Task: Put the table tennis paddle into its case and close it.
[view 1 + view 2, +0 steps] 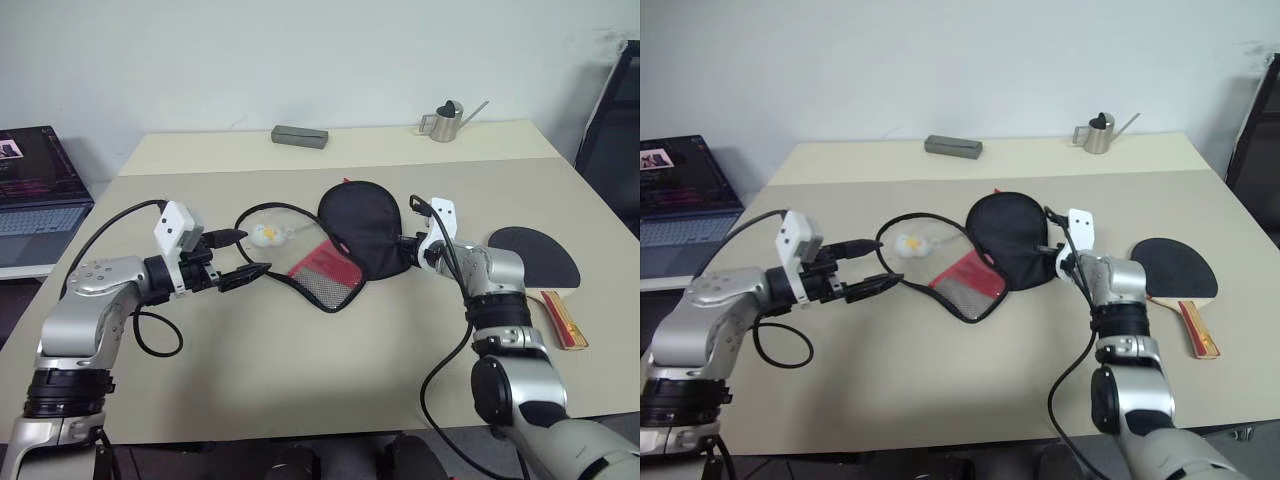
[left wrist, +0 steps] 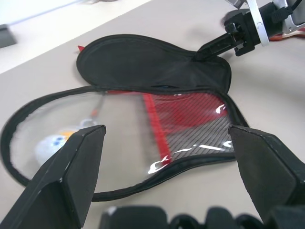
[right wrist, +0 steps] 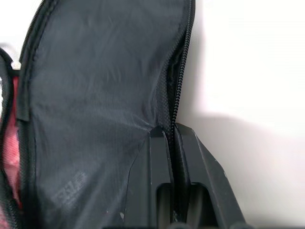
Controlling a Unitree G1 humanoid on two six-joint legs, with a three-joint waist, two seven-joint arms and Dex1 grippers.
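The case [image 1: 365, 225] lies unzipped and spread open in the middle of the table. Its black half is turned up toward the right, and its mesh and red half [image 1: 325, 268] lies flat to the left. A white-yellow plush charm [image 1: 266, 235] rests inside the zipper loop. My right gripper [image 1: 408, 245] is shut on the zipper rim [image 3: 177, 86] of the black half. My left gripper [image 1: 250, 255] stands open at the case's left edge, close to the rim and holding nothing. The table tennis paddle [image 1: 540, 255] lies flat to the right of my right arm, black face up, handle [image 1: 563, 318] toward me.
A grey box [image 1: 300, 136] and a small metal watering can [image 1: 445, 122] stand at the table's far edge. A laptop [image 1: 35, 195] sits on a lower surface to the left. A black chair [image 1: 615, 130] stands at the right. Black cables hang from both wrists.
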